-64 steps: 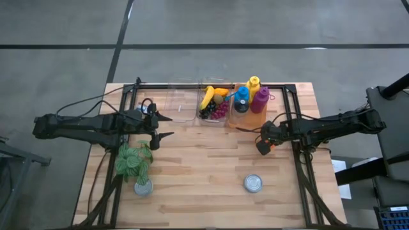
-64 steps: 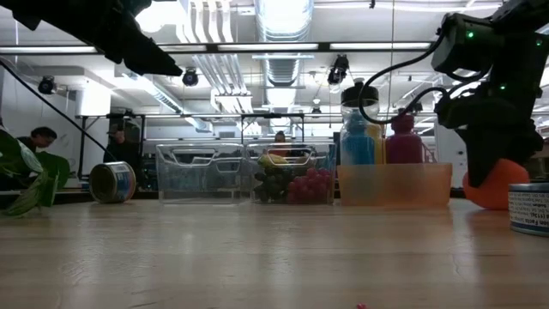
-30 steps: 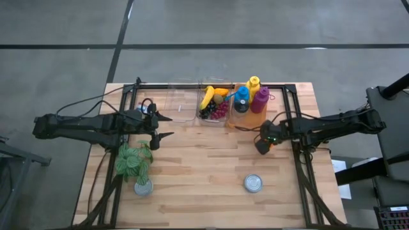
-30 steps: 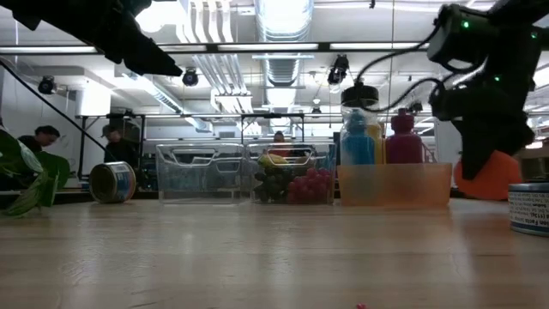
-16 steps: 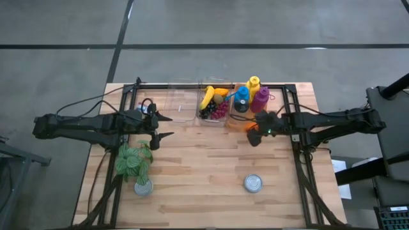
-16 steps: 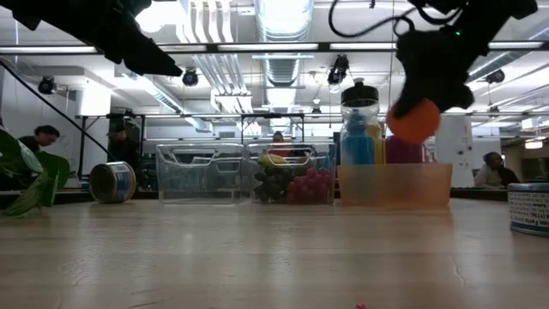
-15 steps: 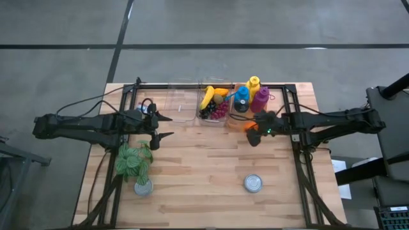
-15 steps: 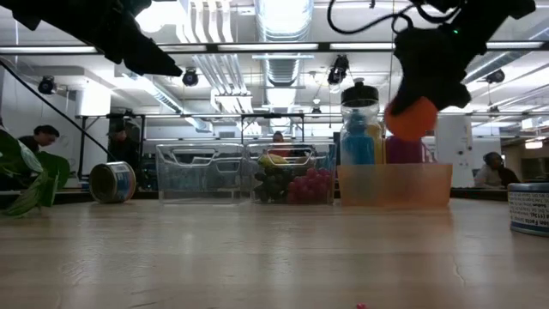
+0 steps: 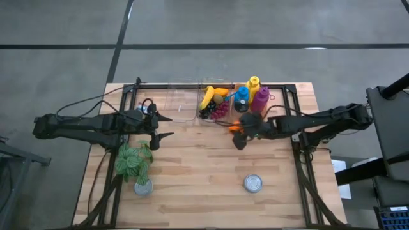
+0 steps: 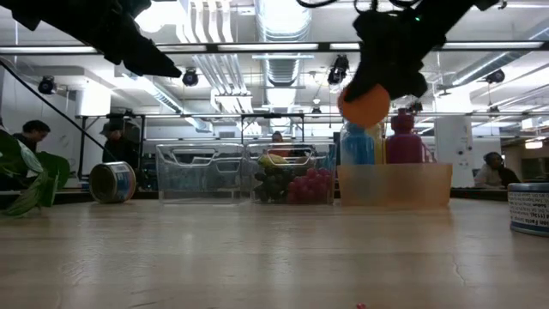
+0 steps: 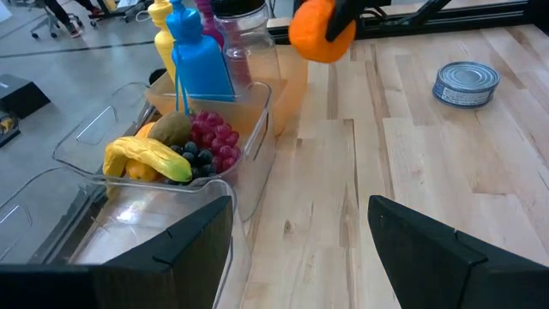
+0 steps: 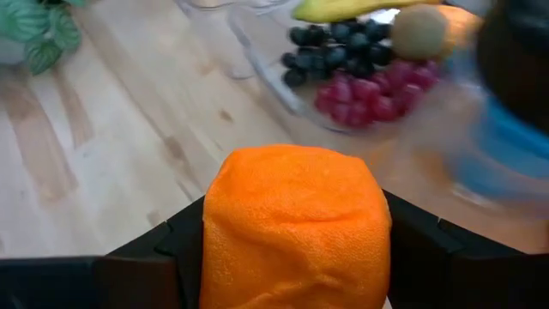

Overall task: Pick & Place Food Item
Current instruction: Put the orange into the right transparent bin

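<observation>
A: Where is the orange [image 12: 296,227]?

B: Clamped between the right gripper [image 9: 238,135] fingers, lifted off the worktop [image 9: 204,185] near the far edge, just in front of the fruit bin [image 9: 213,105]. Seen overhead as a small orange patch; filling the right wrist view.

A: And the left gripper [image 9: 162,126]?

B: Parted wide, holding nothing, by the left edge. Own wrist view showing banana [image 11: 150,157] and grapes [image 11: 213,137] clearly.

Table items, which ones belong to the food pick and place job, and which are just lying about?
In the job:
- orange, held off the table
- right tool, shut on it
- fruit bin

Lying about:
- bottles in their tub
- empty clear bin
- three tins
- plant
- left tool, open and apart
</observation>
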